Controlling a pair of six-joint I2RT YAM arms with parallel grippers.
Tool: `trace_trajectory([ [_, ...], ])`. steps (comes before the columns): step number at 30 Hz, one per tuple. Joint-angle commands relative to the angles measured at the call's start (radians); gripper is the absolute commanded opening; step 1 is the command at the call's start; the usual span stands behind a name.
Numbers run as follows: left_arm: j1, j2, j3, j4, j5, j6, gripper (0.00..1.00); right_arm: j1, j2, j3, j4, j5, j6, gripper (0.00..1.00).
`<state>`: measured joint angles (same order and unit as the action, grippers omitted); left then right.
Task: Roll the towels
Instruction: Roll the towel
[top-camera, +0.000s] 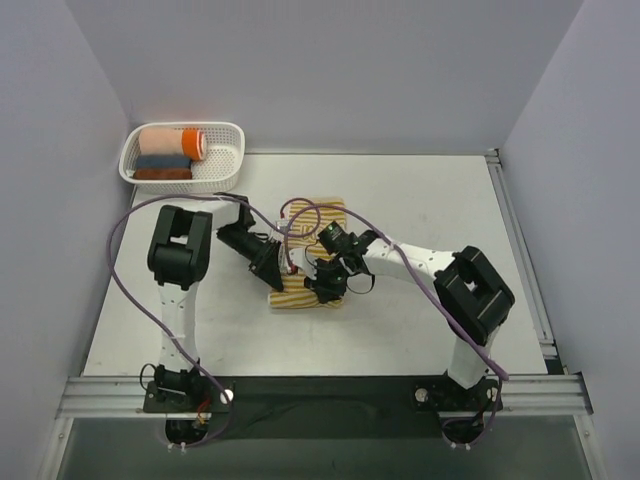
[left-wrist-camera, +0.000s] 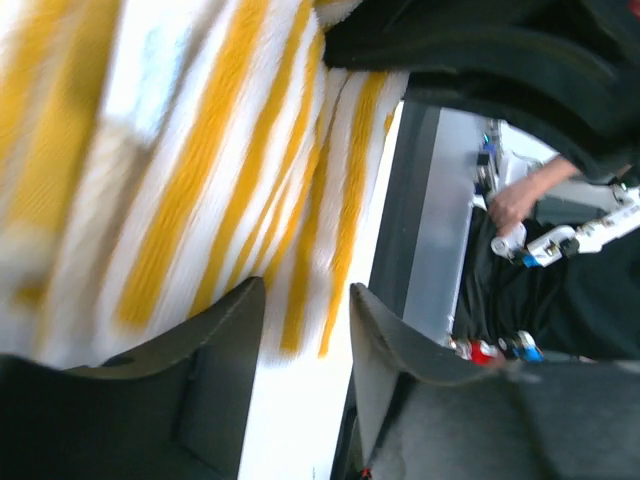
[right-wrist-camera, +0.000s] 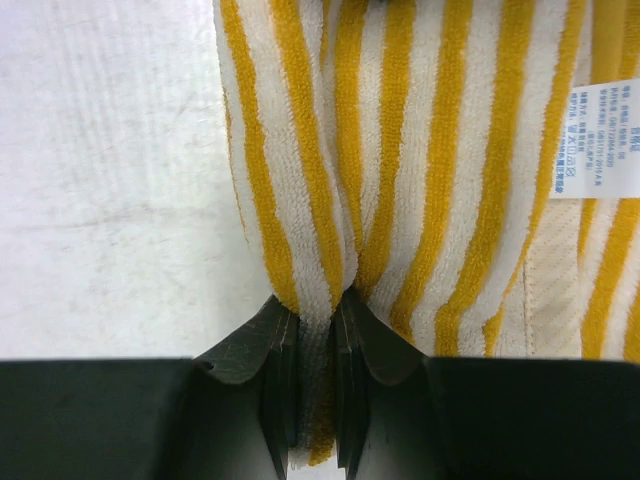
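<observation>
At the middle of the table (top-camera: 420, 200), the striped towel (top-camera: 296, 299) lies beneath both wrists, with a white basket (top-camera: 228, 132) of rolls off at its 10 o'clock. From above, the arms hide their own fingers, so the grip cannot be read there. The right wrist view settles it: the right gripper (right-wrist-camera: 315, 315) is pinched tight on a raised fold at the towel's edge, with a printed label (right-wrist-camera: 603, 140) at 2 o'clock. The left wrist view shows the left gripper (left-wrist-camera: 305, 300) with its jaws parted. The towel's blurred stripes reach into the gap, but nothing is clamped.
</observation>
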<state>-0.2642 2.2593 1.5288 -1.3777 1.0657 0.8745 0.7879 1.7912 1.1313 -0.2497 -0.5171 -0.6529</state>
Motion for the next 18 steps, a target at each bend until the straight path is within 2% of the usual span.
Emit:
trace_trajectory([
  [1,0.069,-0.134,-0.044,0.058,0.034,0.031,0.51,-0.024,0.057,0.053,-0.258,-0.167,0.024,0.00],
  [6,0.175,-0.305,-0.143,0.176,0.056,-0.054,0.54,-0.122,0.157,0.156,-0.385,-0.355,0.081,0.00],
  [9,0.215,-0.441,-0.226,0.293,0.017,-0.129,0.54,-0.165,0.240,0.217,-0.451,-0.472,0.116,0.00],
  [12,0.236,-0.624,-0.332,0.506,-0.058,-0.244,0.56,-0.203,0.329,0.295,-0.539,-0.563,0.121,0.00],
  [15,0.230,-0.786,-0.444,0.626,-0.118,-0.241,0.58,-0.228,0.416,0.372,-0.626,-0.636,0.124,0.00],
  [18,0.154,-0.943,-0.533,0.693,-0.203,-0.175,0.63,-0.243,0.522,0.452,-0.718,-0.679,0.118,0.00],
])
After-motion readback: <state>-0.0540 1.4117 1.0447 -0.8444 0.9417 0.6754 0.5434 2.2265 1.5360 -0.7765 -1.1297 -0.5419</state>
